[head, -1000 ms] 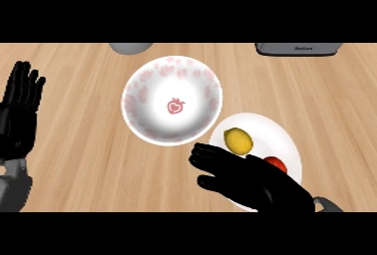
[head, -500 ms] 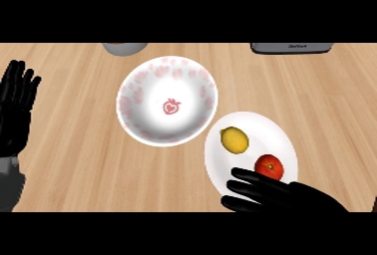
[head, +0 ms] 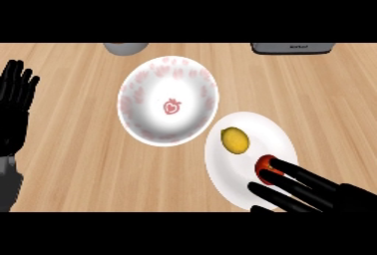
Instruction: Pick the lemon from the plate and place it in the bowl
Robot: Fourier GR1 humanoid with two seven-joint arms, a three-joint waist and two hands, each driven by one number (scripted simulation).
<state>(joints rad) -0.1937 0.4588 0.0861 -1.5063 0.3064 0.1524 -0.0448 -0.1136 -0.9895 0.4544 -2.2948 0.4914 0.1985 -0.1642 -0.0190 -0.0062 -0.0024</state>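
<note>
A yellow lemon (head: 236,140) lies on the upper part of a white plate (head: 267,130) at the right of the wooden counter. A red fruit (head: 266,165) sits just below the lemon, partly under my right hand's fingers. My right hand (head: 313,191) comes in from the lower right, open, its straight fingers lying over the plate's lower half, a short way below the lemon and apart from it. The white bowl (head: 143,92) with pink marks and a strawberry print stands to the upper left, its rim touching the plate's. At the left edge my left hand (head: 15,107) rests open, fingers up.
A grey round object (head: 123,48) stands at the back behind the bowl. A dark grey appliance (head: 290,48) sits at the back right. Bare wood lies between the bowl and my left hand.
My right hand has drawn back from beside the lemon toward the lower right, leaving the lemon and most of the plate uncovered. The lemon stays on the plate. The left hand is still.
</note>
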